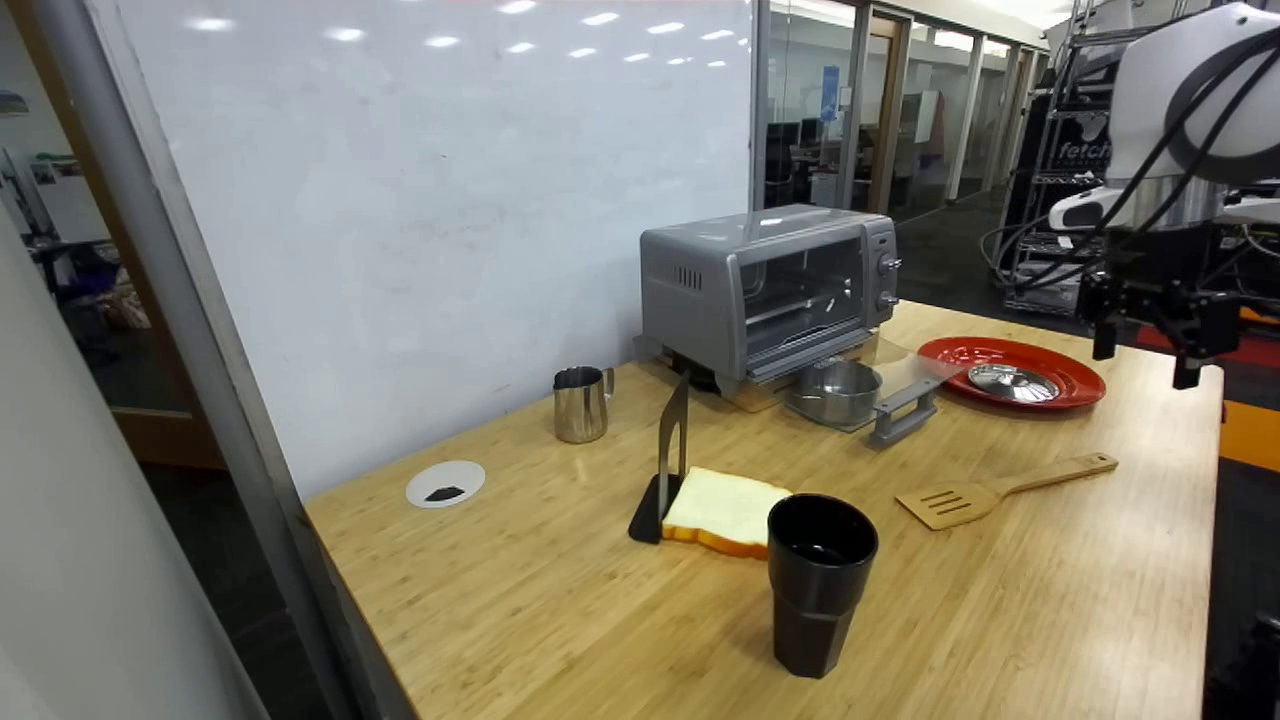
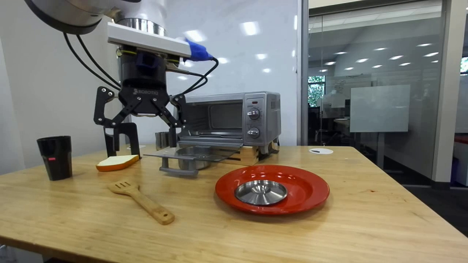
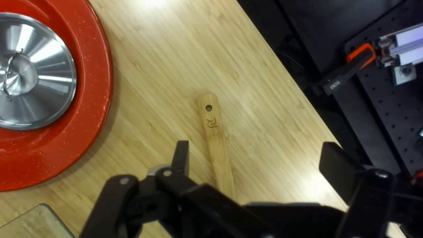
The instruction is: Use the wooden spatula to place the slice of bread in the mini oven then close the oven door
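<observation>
Glass-walled offices (image 1: 910, 120) and a whiteboard (image 1: 450, 200) are backing a wooden table (image 1: 560, 610) where, in an exterior view, a mini oven (image 1: 692, 300) is baring its vented side, its oven door (image 1: 905, 397) hanging lowered; a slice of bread (image 1: 728, 505) is lying forward of the oven and off past the end away from its knobs (image 1: 888, 264); a wooden spatula (image 1: 975, 497) is resting farther out from the oven's front; only the lowered door appears to be standing ready; picking up, loading and closing are seemingly all remaining.

In an exterior view, the gripper (image 2: 144, 143) is hanging in front of the oven, fingers (image 2: 172, 137) parted and holding nothing; it is masking the oven's end opposite the knobs, while a red plate (image 2: 316, 186) is sitting out front on the knob side.

In the wrist view, the spatula's handle (image 3: 216, 142) is running below the gap between the fingers, showing a dark mark (image 3: 211, 123) that neither exterior view is making legible; the bread is lying out of sight there.
</observation>
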{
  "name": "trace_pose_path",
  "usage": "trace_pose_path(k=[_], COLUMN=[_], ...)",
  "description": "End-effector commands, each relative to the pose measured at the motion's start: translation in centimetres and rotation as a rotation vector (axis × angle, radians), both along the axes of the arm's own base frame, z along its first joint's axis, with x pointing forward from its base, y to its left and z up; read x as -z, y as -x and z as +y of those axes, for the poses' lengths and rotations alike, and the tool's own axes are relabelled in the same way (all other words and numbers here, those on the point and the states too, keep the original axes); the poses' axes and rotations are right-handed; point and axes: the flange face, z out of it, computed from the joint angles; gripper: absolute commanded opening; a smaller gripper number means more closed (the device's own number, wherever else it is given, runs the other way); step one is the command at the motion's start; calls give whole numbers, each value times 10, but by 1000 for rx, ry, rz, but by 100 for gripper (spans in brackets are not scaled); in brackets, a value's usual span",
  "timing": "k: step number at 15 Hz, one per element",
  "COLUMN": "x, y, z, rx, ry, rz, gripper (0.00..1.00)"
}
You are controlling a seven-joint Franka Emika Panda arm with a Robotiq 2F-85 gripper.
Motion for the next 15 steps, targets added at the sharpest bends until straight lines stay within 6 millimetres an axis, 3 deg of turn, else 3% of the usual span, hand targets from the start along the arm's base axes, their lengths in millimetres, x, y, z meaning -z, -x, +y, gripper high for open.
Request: trace_pose_path(k=[1,4,8,15], x=[20,39,60,78], y=[22,32,40,43], z=[-18,-26,-21,-16], rx=[-90,-121,-128,-147], ry=[-11,-28,-75,-116], rz=[-109,-158,-207,-274], gripper=[100,100,100,100])
